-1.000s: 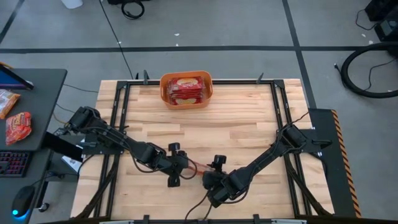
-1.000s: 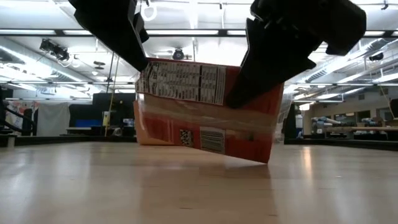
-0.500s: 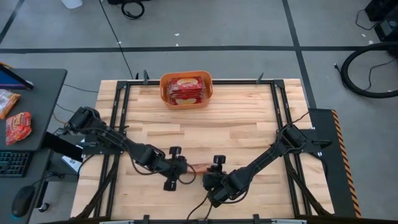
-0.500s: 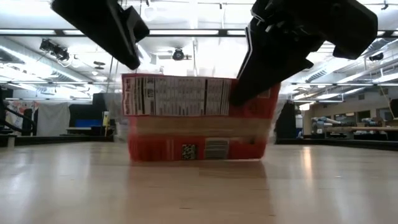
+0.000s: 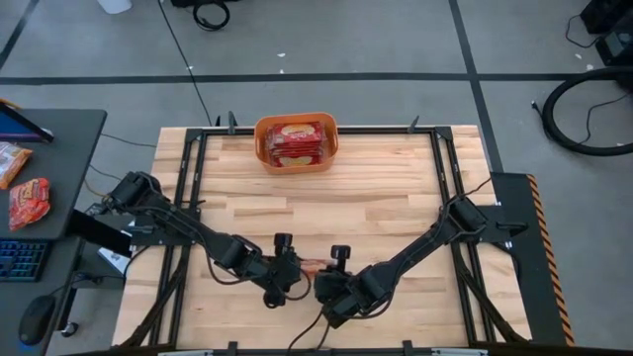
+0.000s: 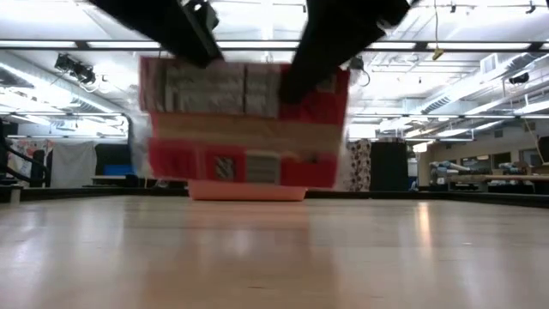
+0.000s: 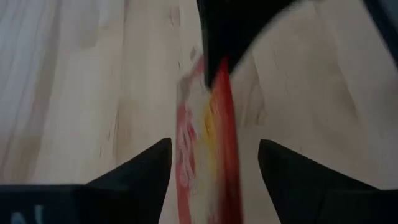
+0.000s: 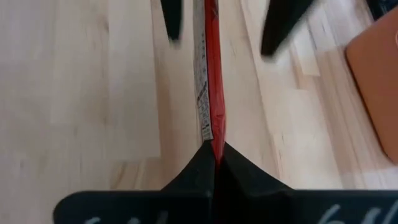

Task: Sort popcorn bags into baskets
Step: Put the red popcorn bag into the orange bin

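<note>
So the popcorn bag (image 6: 244,129) is up off the wood, held on edge between the two grippers near the front middle of the table, label side facing the low camera. The right gripper (image 8: 214,155) has its fingers pressed together on one end of the packet, pinching the thin red edge that runs straight out ahead of it. The left gripper (image 7: 214,158) sits at the opposite end with its fingers spread wide, the bag passing down the gap between them without either finger clearly touching it. From above, both grippers sit almost nose to nose with just a sliver of red showing between them.

Well away from both grippers, at the far edge of the table (image 5: 396,188), sits the orange basket (image 5: 297,126) with more red popcorn bags (image 5: 296,141) lying flat inside. Off the table beyond the left arm, a dark side desk (image 5: 69,148) carries a couple more packets (image 5: 28,201).
</note>
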Robot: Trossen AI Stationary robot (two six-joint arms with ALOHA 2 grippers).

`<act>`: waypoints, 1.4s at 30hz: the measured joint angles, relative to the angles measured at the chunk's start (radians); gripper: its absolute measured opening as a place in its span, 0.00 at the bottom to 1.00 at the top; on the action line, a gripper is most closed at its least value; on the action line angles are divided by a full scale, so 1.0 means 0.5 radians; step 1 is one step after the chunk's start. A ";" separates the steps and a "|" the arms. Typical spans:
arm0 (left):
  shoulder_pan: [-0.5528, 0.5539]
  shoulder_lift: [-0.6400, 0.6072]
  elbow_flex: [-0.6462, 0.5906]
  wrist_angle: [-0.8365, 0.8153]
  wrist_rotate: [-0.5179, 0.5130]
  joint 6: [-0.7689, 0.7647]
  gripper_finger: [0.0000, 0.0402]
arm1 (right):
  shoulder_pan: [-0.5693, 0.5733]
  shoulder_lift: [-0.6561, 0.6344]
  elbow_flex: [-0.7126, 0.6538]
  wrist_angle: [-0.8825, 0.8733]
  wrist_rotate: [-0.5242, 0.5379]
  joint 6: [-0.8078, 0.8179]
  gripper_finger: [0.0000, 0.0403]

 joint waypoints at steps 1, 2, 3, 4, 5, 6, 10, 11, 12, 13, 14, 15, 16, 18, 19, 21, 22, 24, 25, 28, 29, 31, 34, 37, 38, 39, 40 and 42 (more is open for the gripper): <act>0.007 0.009 0.003 0.031 -0.001 0.001 0.61 | -0.001 0.000 0.015 0.002 0.000 -0.006 0.02; 0.013 0.016 0.005 0.039 -0.001 0.003 0.61 | -0.002 0.000 0.031 0.001 0.001 -0.011 0.02; 0.013 0.017 0.002 0.022 -0.001 0.011 0.61 | -0.007 0.000 0.045 -0.004 0.003 -0.022 0.02; 0.015 0.020 0.001 0.017 -0.001 0.017 0.60 | -0.011 0.000 0.059 -0.003 0.006 -0.030 0.02; 0.018 0.029 0.003 0.030 -0.003 0.019 0.59 | -0.014 0.000 0.073 0.005 0.010 -0.039 0.02; 0.028 0.035 0.003 0.015 -0.001 0.026 0.59 | -0.018 0.000 0.090 0.004 0.013 -0.048 0.03; 0.065 0.037 0.001 -0.125 0.024 0.026 0.52 | -0.023 0.000 0.136 -0.003 0.069 -0.110 0.03; 0.074 0.037 0.002 -0.165 0.025 0.024 0.49 | -0.021 0.000 0.146 -0.009 0.086 -0.129 0.03; 0.082 0.037 0.001 -0.192 0.028 0.024 0.46 | -0.016 0.000 0.157 -0.012 0.092 -0.138 0.03; 0.087 0.037 0.002 -0.199 0.033 0.025 0.43 | -0.013 0.000 0.160 -0.015 0.101 -0.150 0.03; 0.091 0.037 0.002 -0.199 0.033 0.027 0.39 | -0.010 0.000 0.160 -0.017 0.110 -0.159 0.03; 0.091 0.037 0.002 -0.203 0.035 0.036 0.35 | -0.009 0.000 0.161 -0.017 0.110 -0.166 0.04; 0.089 0.037 0.002 -0.209 0.036 0.057 0.31 | -0.009 0.000 0.162 -0.024 0.109 -0.168 0.04; 0.091 0.037 0.002 -0.224 0.036 0.085 0.22 | -0.007 0.000 0.164 -0.050 0.107 -0.155 0.07; 0.101 0.037 0.002 -0.224 0.037 0.106 0.17 | -0.006 0.000 0.164 -0.075 0.107 -0.148 0.08; 0.117 0.034 0.002 -0.227 0.036 0.127 0.09 | -0.003 -0.011 0.164 -0.156 0.108 -0.107 0.11; 0.124 0.025 0.001 -0.252 0.035 0.136 0.07 | -0.002 -0.027 0.164 -0.214 0.108 -0.068 0.13; 0.155 -0.001 -0.001 -0.281 0.055 0.158 0.06 | 0.010 -0.073 0.165 -0.345 0.113 0.024 0.17; 0.173 -0.019 -0.001 -0.294 0.064 0.160 0.06 | 0.014 -0.098 0.165 -0.422 0.118 0.078 0.19; 0.250 -0.098 -0.001 -0.428 0.056 0.179 0.06 | 0.032 -0.165 0.165 -0.703 0.162 0.273 0.25; 0.283 -0.129 -0.001 -0.470 0.041 0.199 0.07 | 0.038 -0.183 0.165 -0.799 0.199 0.348 0.28; 0.355 -0.204 -0.001 -0.537 -0.020 0.249 0.07 | 0.060 -0.212 0.165 -0.980 0.303 0.515 0.32; 0.480 -0.328 -0.001 -0.549 -0.123 0.382 0.07 | 0.107 -0.218 0.151 -1.150 0.440 0.767 0.36; 0.641 -0.422 -0.001 -0.487 -0.222 0.577 0.07 | 0.139 -0.216 0.061 -1.156 0.514 0.900 0.38; 0.706 -0.444 -0.001 -0.479 -0.251 0.653 0.08 | 0.146 -0.215 0.025 -1.142 0.520 0.933 0.38; 0.779 -0.457 -0.001 -0.457 -0.271 0.732 0.08 | 0.151 -0.215 -0.015 -1.118 0.522 0.965 0.38; 0.851 -0.461 0.000 -0.415 -0.280 0.816 0.08 | 0.159 -0.215 -0.057 -1.092 0.524 0.992 0.38; 1.000 -0.460 -0.001 -0.376 -0.280 0.970 0.08 | 0.174 -0.213 -0.125 -1.073 0.530 1.039 0.38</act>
